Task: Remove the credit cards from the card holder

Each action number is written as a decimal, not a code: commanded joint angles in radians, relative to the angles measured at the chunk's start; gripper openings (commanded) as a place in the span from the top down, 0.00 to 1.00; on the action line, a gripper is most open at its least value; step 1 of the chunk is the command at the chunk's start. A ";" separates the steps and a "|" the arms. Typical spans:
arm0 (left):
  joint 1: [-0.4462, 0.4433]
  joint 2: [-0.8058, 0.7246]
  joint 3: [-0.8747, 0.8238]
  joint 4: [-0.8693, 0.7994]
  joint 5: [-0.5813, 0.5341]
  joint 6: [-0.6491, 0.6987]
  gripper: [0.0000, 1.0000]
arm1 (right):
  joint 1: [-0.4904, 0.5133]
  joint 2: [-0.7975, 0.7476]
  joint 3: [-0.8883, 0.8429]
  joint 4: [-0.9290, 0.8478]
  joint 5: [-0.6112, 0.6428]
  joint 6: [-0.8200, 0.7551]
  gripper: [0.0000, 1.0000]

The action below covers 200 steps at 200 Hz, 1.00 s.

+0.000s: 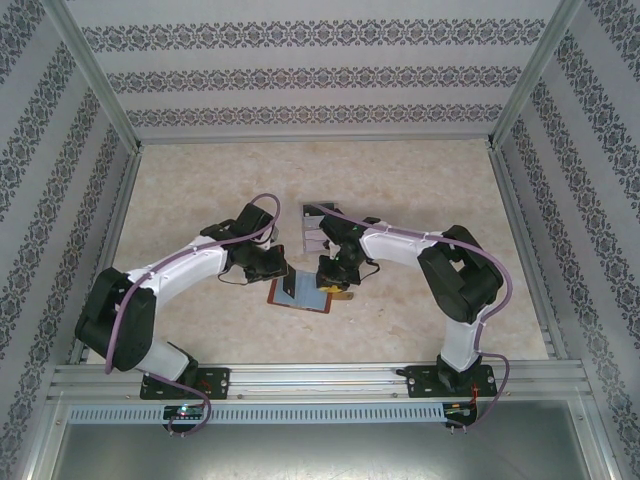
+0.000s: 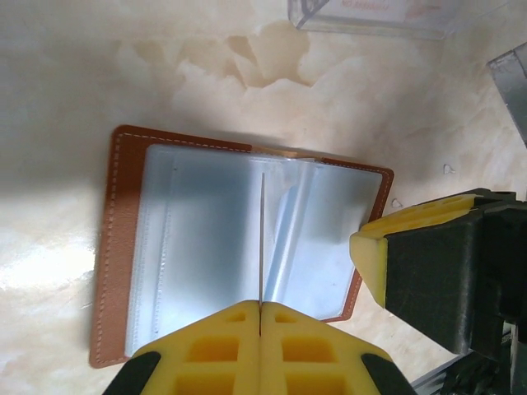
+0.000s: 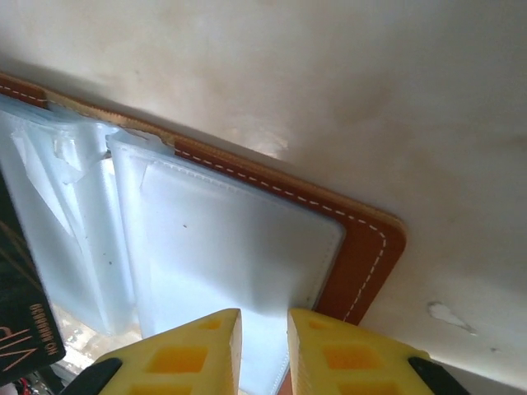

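Left jaws pinch the card holder (image 2: 198,239), spread flat, long axis crosswise.

White-black arms (image 1: 185,268), lilac cables (image 1: 263,197), yellow pincer pads (image 2: 230,350).

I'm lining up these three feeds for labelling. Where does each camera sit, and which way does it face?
Top external: above and behind the bases, looking down at the table; the left arm and right arm show.
Left wrist: on the left arm, looking down past the left gripper at the open card holder.
Right wrist: low over the holder's stitched corner, the right gripper at the bottom edge, a dark credit card at left.
Shared: all three see the card holder.
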<state>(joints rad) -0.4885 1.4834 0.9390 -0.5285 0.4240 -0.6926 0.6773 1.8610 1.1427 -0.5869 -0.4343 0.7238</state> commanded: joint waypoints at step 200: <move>0.009 0.178 0.480 -0.253 0.014 1.219 1.00 | -0.143 -0.240 -0.045 -0.112 0.097 -0.072 0.74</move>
<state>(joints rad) -0.4889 1.6524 1.3655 -0.7677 0.4179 0.2657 0.5484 1.6676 1.1042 -0.6624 -0.3698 0.6769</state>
